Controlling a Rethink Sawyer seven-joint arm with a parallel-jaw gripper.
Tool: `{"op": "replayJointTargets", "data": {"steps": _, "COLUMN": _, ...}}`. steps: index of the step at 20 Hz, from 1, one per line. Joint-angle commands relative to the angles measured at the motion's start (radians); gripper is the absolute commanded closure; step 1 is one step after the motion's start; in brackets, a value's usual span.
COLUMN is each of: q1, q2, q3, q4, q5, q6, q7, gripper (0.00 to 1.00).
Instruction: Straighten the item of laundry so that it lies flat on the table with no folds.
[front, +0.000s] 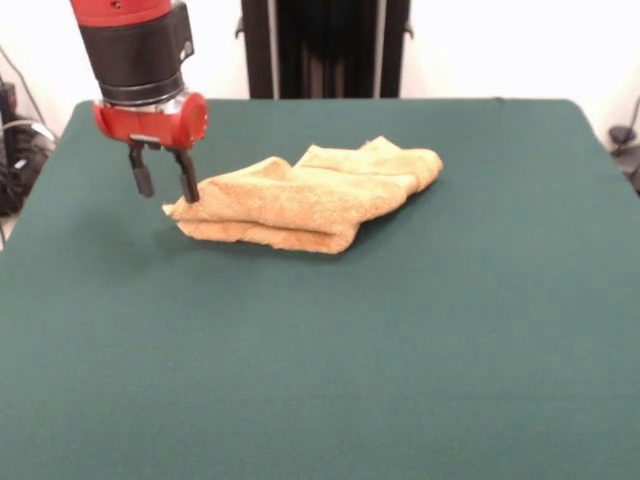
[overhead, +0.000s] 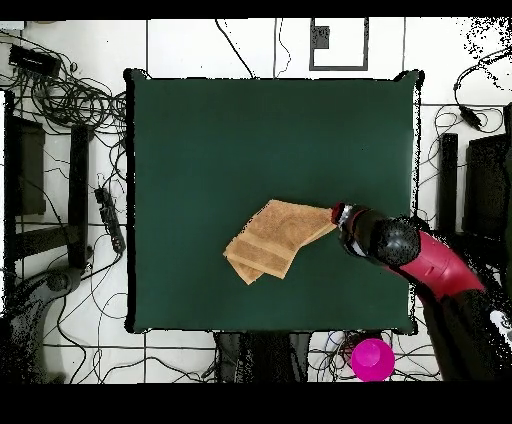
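The item of laundry (front: 310, 195), an orange-tan terry towel, lies folded over itself in a thick bundle on the dark green table (front: 400, 350), a little behind its middle. My gripper (front: 165, 186) hangs at the bundle's left end, open, with nothing between its fingers. One fingertip (front: 189, 190) rests at the towel's left corner; whether it touches I cannot tell. From overhead the towel (overhead: 275, 238) shows as a doubled-up diamond shape on the table (overhead: 220, 140), and the gripper (overhead: 338, 215) sits at its right corner under the red arm.
A pink cup (overhead: 372, 358) stands on the floor beyond the table's bottom edge, by the arm's base. Cables (overhead: 70, 100) and dark frames crowd the floor to the left. Wide green cloth surrounds the towel on all sides.
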Motion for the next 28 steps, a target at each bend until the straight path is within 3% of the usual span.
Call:
{"op": "replayJointTargets", "data": {"steps": 1, "q1": -0.040, "q2": 0.081, "q3": 0.251, "q4": 0.112, "q5": 0.003, "q6": 0.047, "q7": -0.024, "gripper": 0.00}}
{"op": "replayJointTargets", "data": {"steps": 13, "q1": -0.063, "q2": 0.077, "q3": 0.283, "q4": 0.107, "q5": -0.010, "q6": 0.103, "q7": -0.009, "gripper": 0.00}}
{"op": "replayJointTargets", "data": {"steps": 28, "q1": 0.104, "q2": 0.102, "q3": 0.070, "q4": -0.031, "q5": -0.058, "q6": 0.325, "q7": 0.036, "gripper": 0.00}}
